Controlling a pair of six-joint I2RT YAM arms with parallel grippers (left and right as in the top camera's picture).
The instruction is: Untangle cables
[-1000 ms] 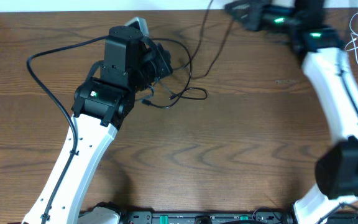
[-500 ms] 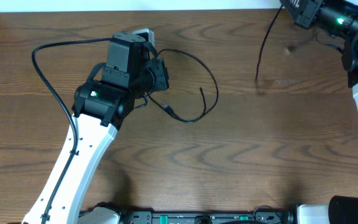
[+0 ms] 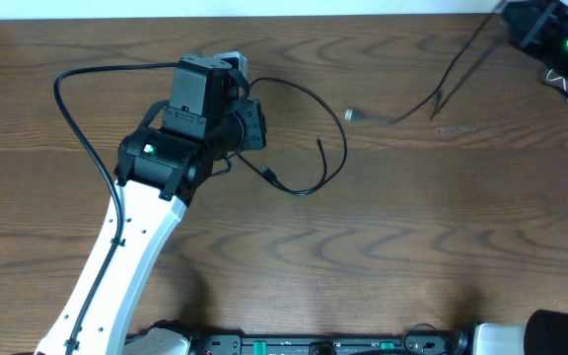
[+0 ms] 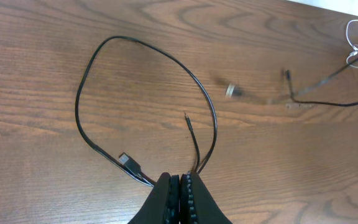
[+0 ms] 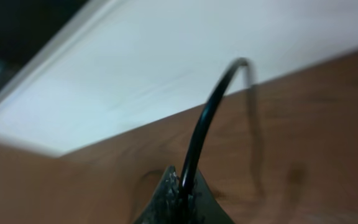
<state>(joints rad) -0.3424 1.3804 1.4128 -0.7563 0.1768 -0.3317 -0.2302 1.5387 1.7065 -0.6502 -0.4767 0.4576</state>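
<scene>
Black cord (image 4: 78, 106) lies in a loop on the wood counter (image 3: 363, 247), below the closed left end effector (image 4: 180, 186). The right end effector (image 5: 180, 188), raised at far right, pinches a second black cord (image 5: 201, 127). A white cord (image 4: 357, 53) lies nearby.

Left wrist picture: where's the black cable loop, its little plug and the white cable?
black cable loop (image 4: 114, 38), left wrist view, top of the loop.
plug (image 4: 128, 162), left wrist view, middle of its body.
white cable (image 4: 355, 55), left wrist view, strands near the right edge.
</scene>
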